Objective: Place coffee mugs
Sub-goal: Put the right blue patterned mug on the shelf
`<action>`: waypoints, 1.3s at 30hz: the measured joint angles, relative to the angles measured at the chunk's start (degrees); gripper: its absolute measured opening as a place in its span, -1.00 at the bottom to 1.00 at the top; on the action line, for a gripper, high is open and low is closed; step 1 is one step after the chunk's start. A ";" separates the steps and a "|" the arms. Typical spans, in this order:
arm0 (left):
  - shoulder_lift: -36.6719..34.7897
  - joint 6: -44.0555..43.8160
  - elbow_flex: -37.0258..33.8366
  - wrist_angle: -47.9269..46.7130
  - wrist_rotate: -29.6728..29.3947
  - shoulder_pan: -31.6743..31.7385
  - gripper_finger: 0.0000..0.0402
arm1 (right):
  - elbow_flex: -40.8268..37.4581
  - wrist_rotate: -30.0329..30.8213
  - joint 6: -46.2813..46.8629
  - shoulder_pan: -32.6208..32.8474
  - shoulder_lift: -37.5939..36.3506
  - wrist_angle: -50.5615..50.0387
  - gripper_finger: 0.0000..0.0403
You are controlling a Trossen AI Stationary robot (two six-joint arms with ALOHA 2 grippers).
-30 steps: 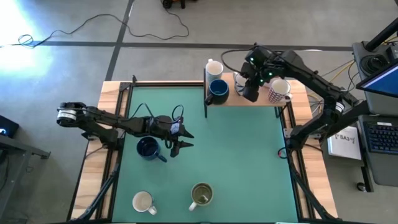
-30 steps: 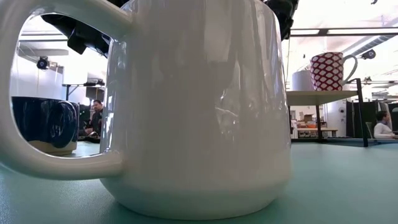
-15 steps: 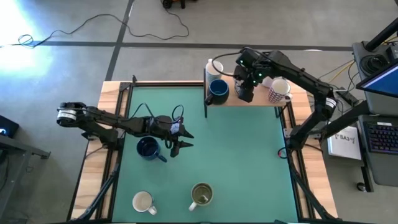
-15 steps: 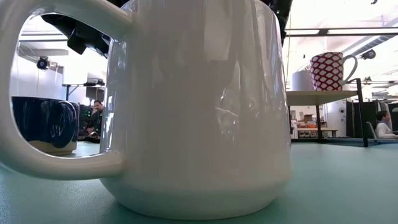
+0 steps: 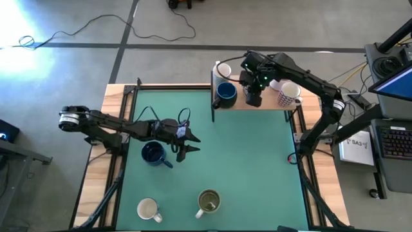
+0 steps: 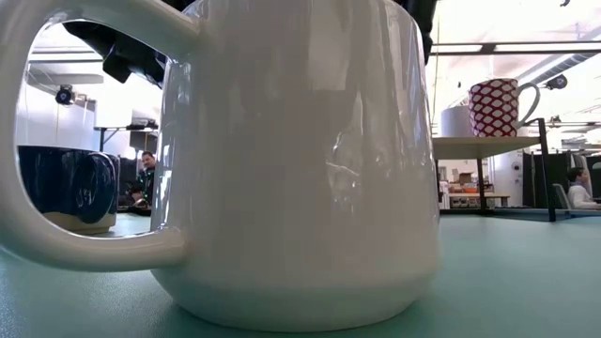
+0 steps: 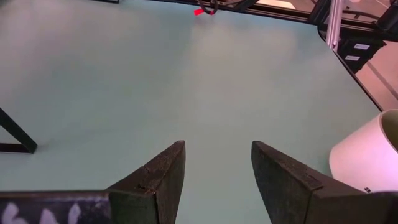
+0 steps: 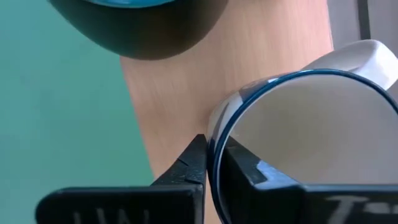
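Note:
My right gripper (image 5: 252,95) is over the wooden shelf (image 5: 267,103) at the table's far right. It is shut on a white mug with a blue rim (image 8: 298,130). On the shelf stand a white mug (image 5: 222,69), a navy mug (image 5: 225,93) and a red-patterned mug (image 5: 288,95). My left gripper (image 5: 187,147) is open and empty at the table's left middle, beside another navy mug (image 5: 153,153) that stands on its base. A white mug (image 5: 148,209) and a mug with an olive inside (image 5: 208,201) stand near the front edge. My right gripper pinches the blue-rimmed mug's wall at the rim (image 8: 217,134), with one finger (image 8: 249,177) inside and the other finger (image 8: 186,165) outside. The fingers come from above, pointing down. The mug is upright over the shelf; whether its base rests there, I cannot tell.
The green table mat (image 5: 244,167) lies between the shelf and the front mugs. A pale mug (image 6: 300,160) fills the low view, hiding most of the table. The shelf (image 6: 479,143) with the patterned mug (image 6: 496,105) shows at its right. People sit in the room behind.
My right gripper has gone a little toward the table's left over the shelf, toward the navy mug there.

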 joint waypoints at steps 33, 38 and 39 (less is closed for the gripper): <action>0.00 0.21 0.00 0.66 0.34 3.36 -0.16 | -0.04 -0.13 -6.92 -4.15 0.42 10.43 -0.89; 0.00 1.18 0.00 0.68 0.36 3.72 -0.16 | -0.04 -0.17 -6.25 -4.42 2.22 12.09 -0.89; 0.01 1.27 0.00 0.67 0.36 3.76 -0.16 | -0.03 -0.16 -6.34 -4.44 2.71 12.19 -0.89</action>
